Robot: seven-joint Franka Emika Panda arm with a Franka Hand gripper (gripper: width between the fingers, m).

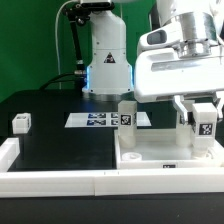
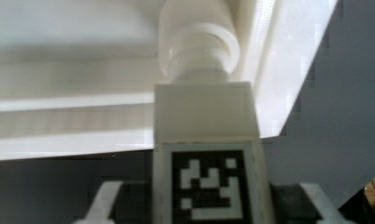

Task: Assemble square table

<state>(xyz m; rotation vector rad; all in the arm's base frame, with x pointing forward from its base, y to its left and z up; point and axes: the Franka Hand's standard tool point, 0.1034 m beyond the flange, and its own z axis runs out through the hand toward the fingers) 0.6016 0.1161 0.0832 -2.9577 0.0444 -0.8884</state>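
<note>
The square table top [image 1: 160,152], a white slab with a raised rim, lies at the exterior view's lower right. One white leg [image 1: 127,113] stands upright on its far left corner. My gripper [image 1: 203,122] is over the slab's right side, shut on a second tagged leg [image 1: 204,127] held upright. In the wrist view this leg [image 2: 209,150] runs from between the fingers [image 2: 106,202] to the slab [image 2: 77,70], its rounded end [image 2: 203,45] against the slab near the rim. A third leg block [image 1: 22,122] rests on the black table at the left.
The marker board [image 1: 100,120] lies flat in front of the robot's base [image 1: 107,70]. White border rails [image 1: 60,181] run along the front and left edges of the black work surface.
</note>
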